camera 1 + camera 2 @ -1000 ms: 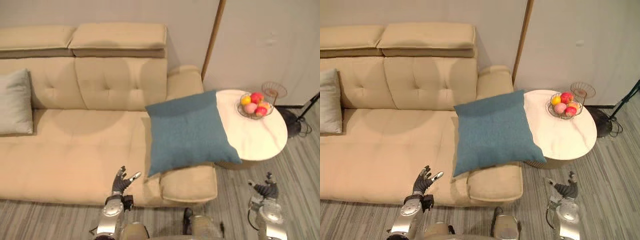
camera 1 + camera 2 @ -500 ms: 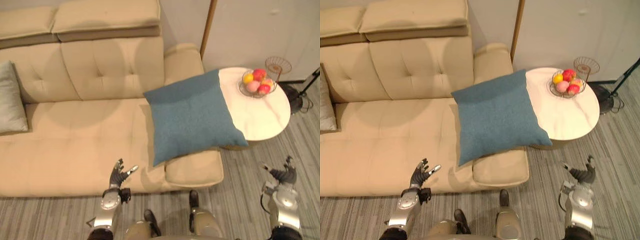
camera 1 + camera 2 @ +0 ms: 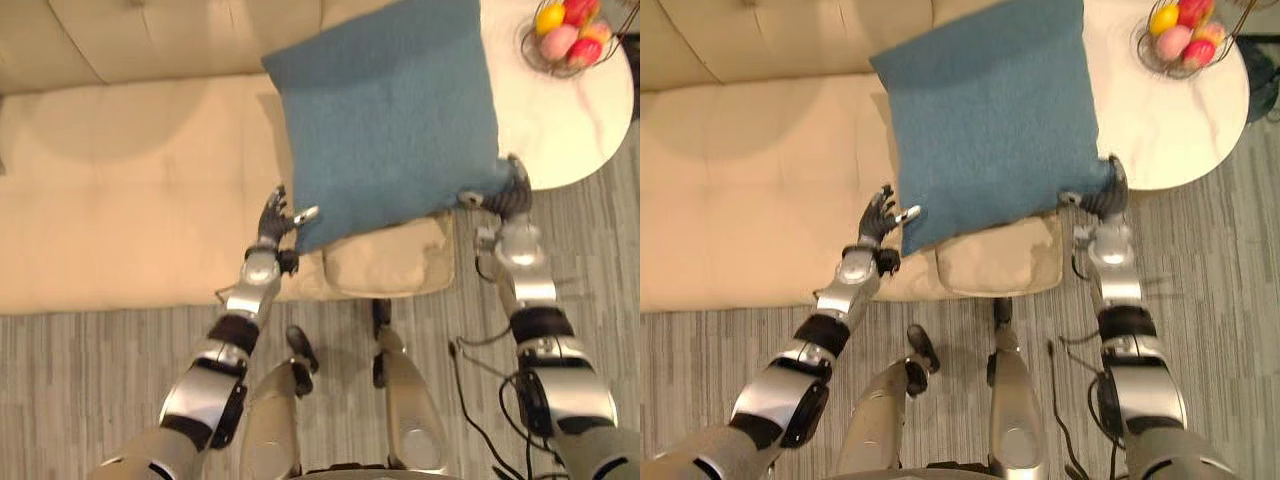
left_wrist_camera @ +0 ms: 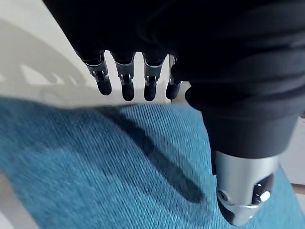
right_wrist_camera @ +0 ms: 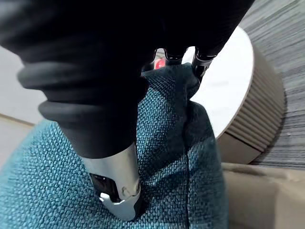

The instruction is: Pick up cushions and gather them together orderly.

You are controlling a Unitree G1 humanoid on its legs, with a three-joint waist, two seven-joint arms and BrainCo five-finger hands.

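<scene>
A blue cushion (image 3: 385, 110) lies tilted across the beige sofa's armrest (image 3: 385, 262), with its far right corner over the round white table (image 3: 575, 130). My left hand (image 3: 273, 215) is at the cushion's near left corner. Its fingers (image 4: 125, 86) are straight beside the blue cloth (image 4: 95, 167) and its thumb (image 4: 243, 191) is spread over it. My right hand (image 3: 505, 195) is at the near right corner. Its thumb (image 5: 116, 186) rests on the cloth and its fingers (image 5: 200, 67) reach past the corner, not closed on it.
The beige sofa seat (image 3: 130, 180) stretches to the left of the cushion. A wire basket of fruit (image 3: 568, 35) stands on the far side of the table. Grey striped floor (image 3: 100, 370) runs along the sofa's front.
The camera has tipped down and closer to the sofa's front. Both hands have moved forward to the blue cushion's two near corners.
</scene>
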